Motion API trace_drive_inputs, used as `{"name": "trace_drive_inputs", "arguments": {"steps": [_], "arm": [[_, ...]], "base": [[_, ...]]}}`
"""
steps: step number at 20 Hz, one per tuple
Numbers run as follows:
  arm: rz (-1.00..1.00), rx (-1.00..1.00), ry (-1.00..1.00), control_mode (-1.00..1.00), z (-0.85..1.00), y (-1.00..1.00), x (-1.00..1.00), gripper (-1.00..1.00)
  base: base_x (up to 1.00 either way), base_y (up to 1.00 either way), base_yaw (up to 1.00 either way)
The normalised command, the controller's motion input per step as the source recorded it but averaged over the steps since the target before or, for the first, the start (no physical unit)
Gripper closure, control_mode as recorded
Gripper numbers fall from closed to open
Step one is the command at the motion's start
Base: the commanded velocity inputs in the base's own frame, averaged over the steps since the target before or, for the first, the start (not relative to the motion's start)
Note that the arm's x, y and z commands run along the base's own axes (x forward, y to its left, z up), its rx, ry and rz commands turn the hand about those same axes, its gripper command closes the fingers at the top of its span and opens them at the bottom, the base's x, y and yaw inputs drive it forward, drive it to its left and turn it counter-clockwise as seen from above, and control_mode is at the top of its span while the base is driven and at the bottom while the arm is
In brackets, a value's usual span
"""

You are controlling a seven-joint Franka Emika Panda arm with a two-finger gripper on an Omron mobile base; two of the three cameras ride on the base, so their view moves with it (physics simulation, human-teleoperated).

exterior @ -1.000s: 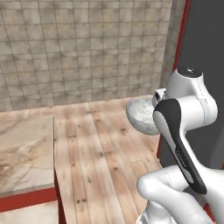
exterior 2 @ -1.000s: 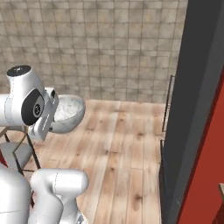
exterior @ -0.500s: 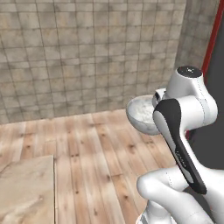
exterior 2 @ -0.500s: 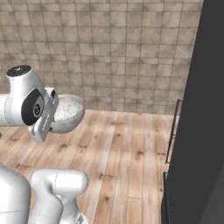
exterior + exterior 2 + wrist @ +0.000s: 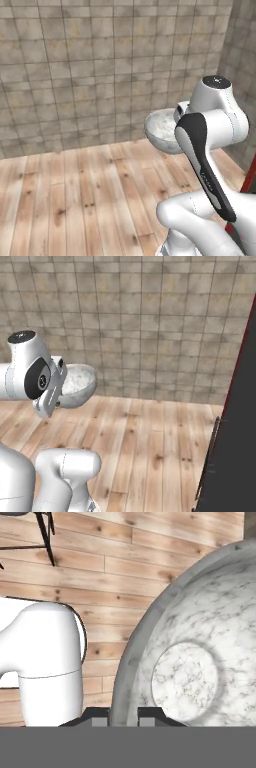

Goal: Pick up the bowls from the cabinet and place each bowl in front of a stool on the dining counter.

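Surroundings: we are facing a grey-brown tiled wall (image 5: 90, 65) over a pale wooden plank floor (image 5: 150, 441).
Gripper: our gripper (image 5: 124, 716) is clamping the rim of the marbled bowl (image 5: 200, 662), one finger on each side of the wall.
Bowl: we are holding the marbled bowl in the air, upright, just beside our wrist, well above the floor.
Side: a dark panel (image 5: 235, 426) with a red edge is standing at our right.
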Motion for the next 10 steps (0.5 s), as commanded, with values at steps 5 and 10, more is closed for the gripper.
{"name": "trace_drive_inputs", "arguments": {"steps": [5,10], "arm": [[0.00,0.00,0.00,1.00,0.00,0.00,0.00,1.00],[0.00,0.00,0.00,1.00,0.00,0.00,0.00,1.00]], "base": [[1.00,0.37,0.00],[1.00,0.25,0.08]]}}
